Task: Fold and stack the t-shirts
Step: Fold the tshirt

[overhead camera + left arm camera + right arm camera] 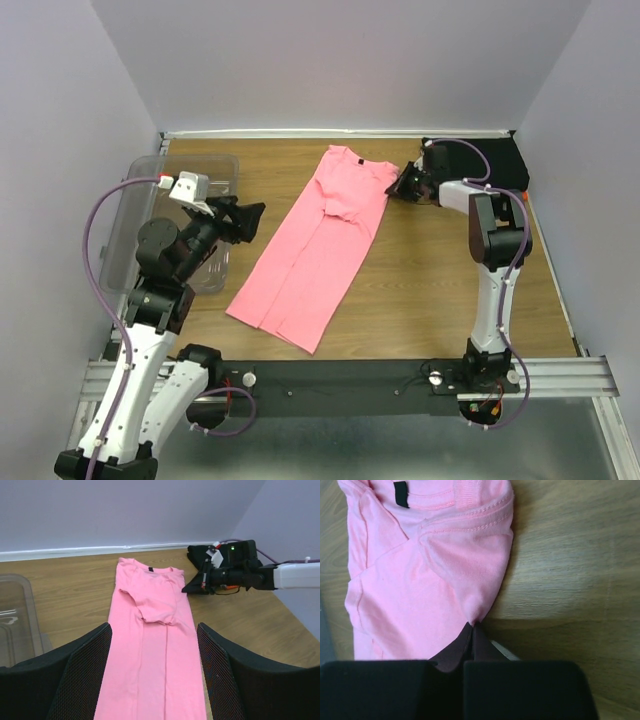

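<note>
My right pincer (471, 629) is closed and pinches the edge of the pink t-shirt (315, 250) near its shoulder. This shirt lies flat in the middle of the table (430, 290) as a long strip, with its sides folded in. My left pincer (256, 220) is wide open and holds nothing, between the shirt and the clear tub (120, 215). The black t-shirt (505, 160) lies in the far right corner.

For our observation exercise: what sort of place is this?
Probably a robotics lab cell: left arm and right arm mounted on a metal rail, wooden table boxed by plain walls, pink t-shirt laid out.
</note>
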Controlling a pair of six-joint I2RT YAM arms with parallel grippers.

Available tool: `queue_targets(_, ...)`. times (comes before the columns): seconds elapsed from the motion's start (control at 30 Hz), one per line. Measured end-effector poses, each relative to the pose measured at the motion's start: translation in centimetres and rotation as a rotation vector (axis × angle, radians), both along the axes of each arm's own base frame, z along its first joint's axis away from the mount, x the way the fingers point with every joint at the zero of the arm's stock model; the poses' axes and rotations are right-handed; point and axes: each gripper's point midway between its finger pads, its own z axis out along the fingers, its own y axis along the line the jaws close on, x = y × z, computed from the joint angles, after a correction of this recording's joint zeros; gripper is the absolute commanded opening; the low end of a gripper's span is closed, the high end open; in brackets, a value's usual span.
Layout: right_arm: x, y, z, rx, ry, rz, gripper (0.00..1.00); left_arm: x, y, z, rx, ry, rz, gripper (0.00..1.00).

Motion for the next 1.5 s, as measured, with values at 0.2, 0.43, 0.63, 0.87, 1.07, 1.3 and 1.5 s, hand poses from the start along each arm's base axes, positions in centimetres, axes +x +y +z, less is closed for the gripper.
queue_targets(0.2,2.2,-2.4,1.2,-0.135,-0.046,-0.046,0.01,0.3,-1.4,-4.3,-0.033,0.113,-0.066,0.76)
queue_targets(0.43,6.3,-4.7,2.9,-0.233,-0.137,-0.059,0.42,2.1,-3.8,-12.4,-0.066,0.379,-0.129,0.76)
queue_targets(0.63,6.0,-4.8,1.4,-0.275,-0.105,0.015,0.58,3.2,-6.2,-12.3,-0.083,0.371,-0.186,0.75)
queue_targets(0.87,1.0,-3.6,2.9,-0.302,-0.121,0.227,1.00,5.8,-10.9,-16.6,-0.018,0.491,-0.231,0.72)
queue_targets(1.07,-2.6,-0.3,7.6,-0.433,-0.340,0.556,1.00,6.4,-9.8,-15.3,-0.012,0.430,-0.149,0.72)
queue_targets(1.3,-5.8,8.0,7.8,-0.605,-0.620,0.997,0.68,4.1,-6.1,-8.3,-0.045,0.207,-0.039,0.76)
queue_targets(1.5,-4.6,13.8,4.2,-0.809,-0.673,1.149,0.56,1.3,-2.8,-4.7,-0.073,0.096,0.047,0.77)
